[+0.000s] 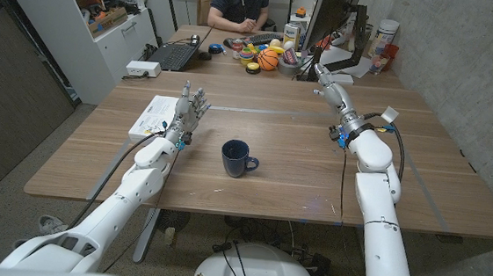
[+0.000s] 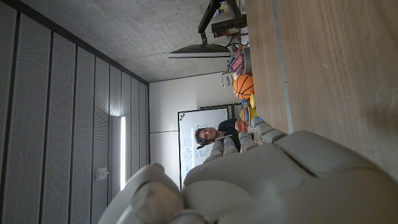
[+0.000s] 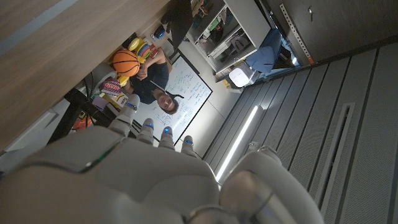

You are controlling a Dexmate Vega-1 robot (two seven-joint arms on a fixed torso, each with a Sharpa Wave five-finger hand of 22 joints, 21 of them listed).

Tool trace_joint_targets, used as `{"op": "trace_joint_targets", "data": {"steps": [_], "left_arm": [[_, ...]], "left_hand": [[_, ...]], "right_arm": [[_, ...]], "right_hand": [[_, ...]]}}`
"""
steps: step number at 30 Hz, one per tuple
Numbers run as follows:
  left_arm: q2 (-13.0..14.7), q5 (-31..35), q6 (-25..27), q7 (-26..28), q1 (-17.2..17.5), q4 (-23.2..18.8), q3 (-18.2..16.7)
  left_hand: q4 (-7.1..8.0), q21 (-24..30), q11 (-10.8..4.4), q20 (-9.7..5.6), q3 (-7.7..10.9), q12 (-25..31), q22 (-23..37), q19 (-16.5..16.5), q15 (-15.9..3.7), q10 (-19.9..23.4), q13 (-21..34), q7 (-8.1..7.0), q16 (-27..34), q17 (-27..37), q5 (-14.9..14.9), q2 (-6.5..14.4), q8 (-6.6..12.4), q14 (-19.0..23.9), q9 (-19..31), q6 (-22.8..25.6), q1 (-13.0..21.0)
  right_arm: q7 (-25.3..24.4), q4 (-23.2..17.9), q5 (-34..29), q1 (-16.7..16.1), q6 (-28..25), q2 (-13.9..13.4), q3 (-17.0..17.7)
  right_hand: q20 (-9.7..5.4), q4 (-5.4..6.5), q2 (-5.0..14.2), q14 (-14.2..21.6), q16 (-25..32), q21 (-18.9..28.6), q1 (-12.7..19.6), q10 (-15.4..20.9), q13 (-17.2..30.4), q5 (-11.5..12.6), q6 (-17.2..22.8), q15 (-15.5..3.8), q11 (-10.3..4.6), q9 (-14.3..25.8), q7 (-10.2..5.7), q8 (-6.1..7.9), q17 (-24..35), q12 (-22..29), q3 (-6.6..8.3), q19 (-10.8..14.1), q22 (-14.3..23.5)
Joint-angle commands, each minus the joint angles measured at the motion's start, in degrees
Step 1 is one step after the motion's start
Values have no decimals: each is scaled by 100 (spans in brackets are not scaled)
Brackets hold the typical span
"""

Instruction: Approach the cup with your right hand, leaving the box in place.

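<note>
Dark blue cup [image 1: 237,158] upright at frame centre, handle toward picture right. White box [image 1: 154,117] at centre-left, beside left hand [image 1: 189,109] — fingers spread, empty. Right hand [image 1: 332,88] upper right, open, well apart from cup. Approach not begun — next move: sweep right hand down-left toward cup.

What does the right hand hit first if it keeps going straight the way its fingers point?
Probably the clutter at the table's far end: the right hand points up-table and slightly left, toward the grey bowl by the orange ball. Depth is unclear. The cup lies off that line.
</note>
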Motion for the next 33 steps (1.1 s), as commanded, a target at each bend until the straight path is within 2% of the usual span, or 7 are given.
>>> {"op": "trace_joint_targets", "data": {"steps": [1,3,7,11,24,29,33], "left_arm": [[-28,35,26,4,92,-121,-67],[-33,46,17,35,119,-152,-79],[-20,72,22,60,144,-188,-90],[-24,67,22,53,163,-199,-102],[49,124,-7,35,173,-254,-142],[32,81,-29,26,214,-273,-173],[33,62,-15,3,239,-267,-173]], "left_hand": [[44,37,-4,-5,-6,21,21,-47,2,-492,25,-2,32,26,20,670,25,-352,10,-627,0],[44,37,-3,1,-6,21,21,-49,6,-492,25,-1,32,26,20,669,24,-352,10,-631,-1],[44,37,-11,0,-7,22,21,-48,6,-490,25,3,33,26,19,668,25,-351,10,-629,-1],[44,39,-3,-1,-9,23,21,-45,3,-490,25,-2,35,26,18,667,27,-347,10,-622,-1],[44,38,-2,4,-11,22,21,-49,6,-491,25,2,33,26,15,667,25,-353,10,-626,-1],[45,38,-6,3,-12,21,21,-49,5,-495,25,2,34,27,14,667,25,-353,10,-629,-2],[45,39,1,2,-13,22,21,-46,4,-493,25,-3,35,27,14,668,25,-352,10,-629,-3]], "right_arm": [[-303,-132,-847,-165,849,93,-124],[-422,-229,-1104,-246,1052,66,-197],[-475,-326,-1413,-302,1275,29,-307],[-468,-377,-1629,-331,1432,-11,-400],[-290,-522,-2295,-270,1666,-213,-721],[-213,-579,-2648,-262,1704,-331,-914],[-257,-606,-2997,-264,1814,-473,-1091]], "right_hand": [[17,-12,17,145,55,-29,121,161,1,60,201,-6,48,6,-60,58,4,46,-35,147,6],[17,-37,18,228,65,-41,174,265,-2,77,319,-33,70,3,-30,84,2,61,-45,236,7],[17,-70,24,307,72,-52,244,341,-5,98,429,-93,23,-2,-78,104,-1,62,-47,334,7],[15,-97,14,411,92,-53,295,377,-7,115,439,-80,76,-4,-87,86,-3,53,-58,432,9],[15,-124,-9,506,97,-51,341,429,-10,133,452,-83,89,-7,-98,56,-5,39,-87,594,11],[18,-145,-46,508,55,-58,375,371,-11,146,344,-84,31,-10,-330,-30,-4,-20,-140,785,8],[21,-155,-75,482,23,-72,389,327,-11,152,307,-91,-34,-12,-367,-63,-3,-49,-176,870,5]]}}
